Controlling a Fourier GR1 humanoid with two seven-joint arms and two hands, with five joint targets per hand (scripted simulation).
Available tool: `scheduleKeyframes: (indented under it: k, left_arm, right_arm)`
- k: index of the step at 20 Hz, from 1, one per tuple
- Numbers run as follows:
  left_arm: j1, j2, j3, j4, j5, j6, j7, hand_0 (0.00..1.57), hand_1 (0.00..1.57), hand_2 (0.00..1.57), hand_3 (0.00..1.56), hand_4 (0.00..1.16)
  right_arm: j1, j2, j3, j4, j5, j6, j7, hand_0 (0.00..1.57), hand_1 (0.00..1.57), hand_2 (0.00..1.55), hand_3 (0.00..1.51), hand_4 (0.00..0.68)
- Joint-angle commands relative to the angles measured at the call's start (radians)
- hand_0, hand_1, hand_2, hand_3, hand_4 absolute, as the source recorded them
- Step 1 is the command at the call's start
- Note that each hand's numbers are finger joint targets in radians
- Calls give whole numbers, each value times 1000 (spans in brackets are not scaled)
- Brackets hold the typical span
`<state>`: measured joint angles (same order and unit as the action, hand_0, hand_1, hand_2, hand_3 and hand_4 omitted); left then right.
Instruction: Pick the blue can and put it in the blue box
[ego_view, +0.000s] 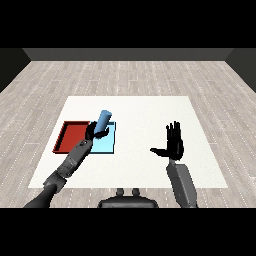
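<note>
A pale wooden floor runs back to a dark wall, and on it stands the white table (150, 107) with two trays side by side near its left edge: the red tray (70, 136) on the outside and the light blue tray (108, 144) touching it on the inner side. The left hand (95, 131) has its fingers curled round the lower part of the blue can (103, 120) and holds it over the blue tray, near that tray's far left corner. The can is a plain light blue cylinder, tilted so its top leans away and to the right, its base hidden in the hand. The right hand (174, 144) is well apart on the right, raised with fingers straight and spread, thumb out to the left, holding nothing.
</note>
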<state>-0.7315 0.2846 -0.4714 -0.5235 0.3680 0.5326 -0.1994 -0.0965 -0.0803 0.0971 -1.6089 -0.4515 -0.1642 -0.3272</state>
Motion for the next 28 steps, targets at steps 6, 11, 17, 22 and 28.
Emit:
scheduleKeyframes:
  k: [6,11,17,22,28]
  left_arm:
    - [-95,-106,-20,394,-66,-24,191,659,659,584,78,916]
    - [-82,-123,102,429,22,3,153,1464,1464,1314,0,700]
    - [-132,-112,70,516,-45,-93,209,0,0,0,0,0]
    - [-158,-109,72,522,-66,-58,225,0,0,0,0,0]
    - [-123,-101,175,356,21,11,-74,0,0,0,0,0]
  right_arm:
    - [-2,-1,-38,59,-22,32,-24,0,0,0,0,0]
    - [-21,-4,-50,85,-2,9,-11,0,0,0,0,0]
    - [-31,-21,-83,113,-23,52,-18,0,0,0,0,0]
    - [12,14,-62,136,1,74,-90,0,0,0,0,0]
    - [-68,14,-53,147,21,46,-48,0,0,0,0,0]
